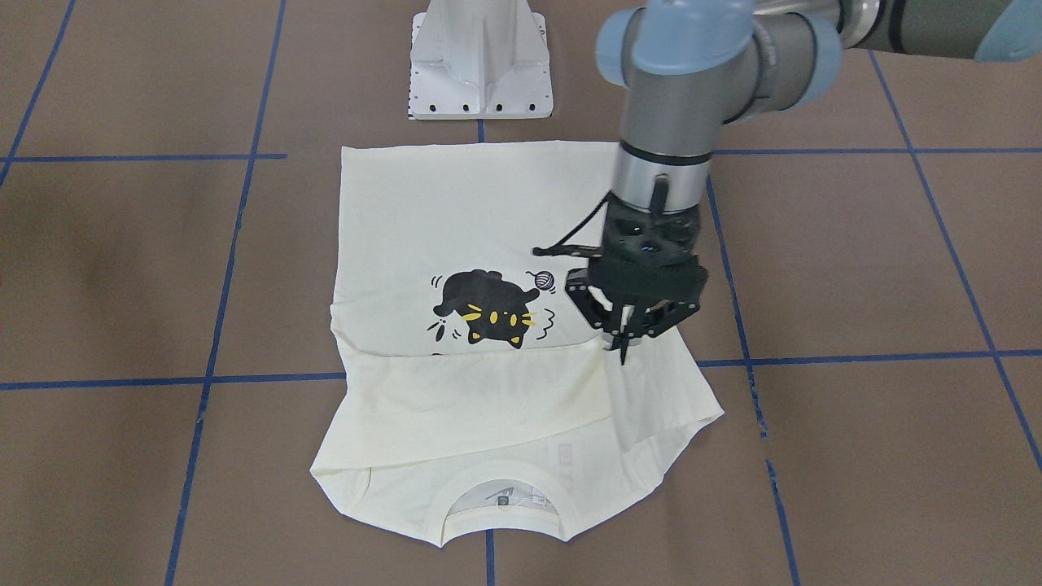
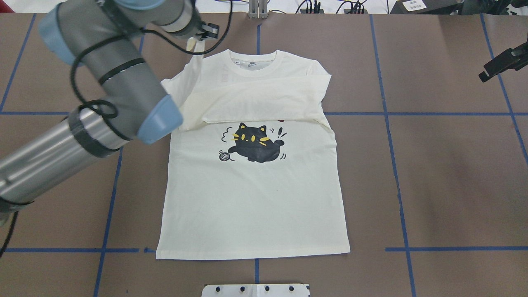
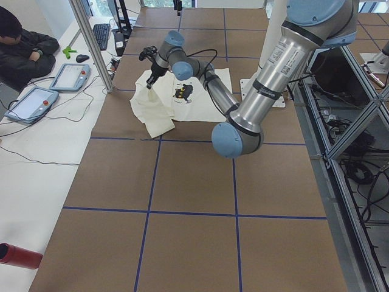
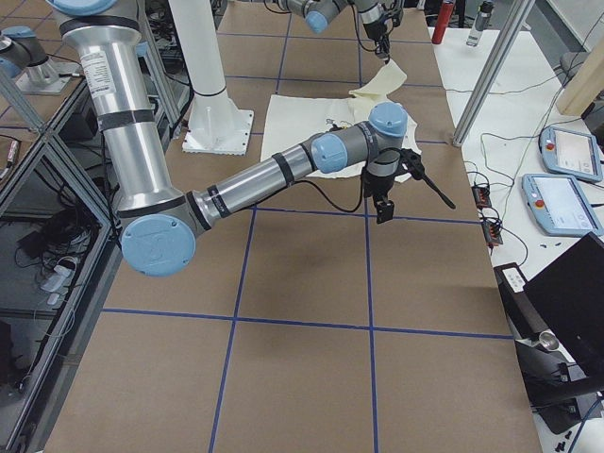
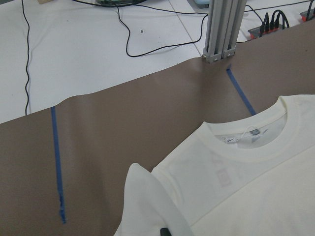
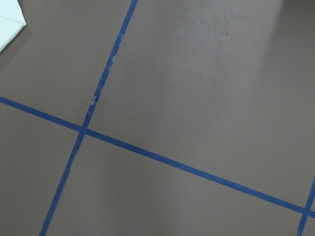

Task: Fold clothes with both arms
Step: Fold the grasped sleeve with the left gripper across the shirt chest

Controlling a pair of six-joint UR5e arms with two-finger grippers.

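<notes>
T-shirt (image 1: 456, 212) | front view: left claw (image 1: 623, 346) pinches it | wrist: fingertip (image 5: 165, 231) only

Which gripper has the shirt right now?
The left gripper: it is pinched shut on the T-shirt near a shoulder, holding that fabric up. The right gripper hangs over the table, off the cloth.

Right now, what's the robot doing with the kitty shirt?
It is partway through folding it. The left arm's fingers are pinching the cream T-shirt near one shoulder and holding that bit up off the table. A band of cloth lies folded across the chest, just above the cat print. The right arm hangs off to the side, not touching the shirt.
</notes>
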